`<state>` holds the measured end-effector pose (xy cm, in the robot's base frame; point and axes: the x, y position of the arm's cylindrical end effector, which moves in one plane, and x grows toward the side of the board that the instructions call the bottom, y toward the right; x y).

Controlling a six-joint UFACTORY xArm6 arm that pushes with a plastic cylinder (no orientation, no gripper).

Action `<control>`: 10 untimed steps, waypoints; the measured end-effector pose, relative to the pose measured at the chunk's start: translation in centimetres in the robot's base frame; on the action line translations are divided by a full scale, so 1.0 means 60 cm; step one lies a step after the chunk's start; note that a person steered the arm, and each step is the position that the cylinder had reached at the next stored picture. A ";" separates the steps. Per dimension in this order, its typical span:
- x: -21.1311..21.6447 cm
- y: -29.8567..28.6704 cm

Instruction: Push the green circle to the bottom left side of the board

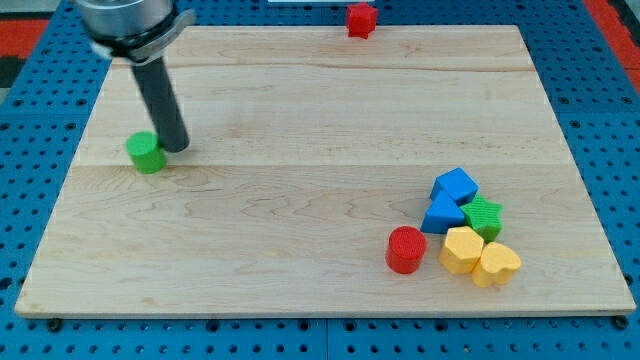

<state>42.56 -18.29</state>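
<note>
Pale wood makes up the board (300,120), a rectangular top with visible grain lines, resting on a blue perforated surface (30,110). I am operating one arm that ends in a straight dark rod (163,100); it has no jaws, so it holds nothing and can only push. The rod comes down from the view's top left, and my tip (176,148) rests on the board at the view's left side, roughly halfway down.

The green circle (146,152), a short cylinder, sits just to the view's left of my tip, touching it or very nearly so; I cannot tell which. It lies near the board's left edge, at mid-height.

A cluster of blocks sits at the view's lower right, well apart from my tip. A red cylinder (405,249) stands at its left. Two blue blocks, an upper blue block (456,185) and a lower blue block (441,214), touch each other. A green star-like block (484,215) is just to their right. Below, two yellow blocks, a left yellow block (461,249) and a right yellow block (495,264), press together.

A small red block (361,19) sits at the board's top edge, right of centre.
</note>
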 end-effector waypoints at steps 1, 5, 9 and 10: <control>-0.030 -0.005; 0.127 -0.059; -0.389 0.151; -0.388 0.286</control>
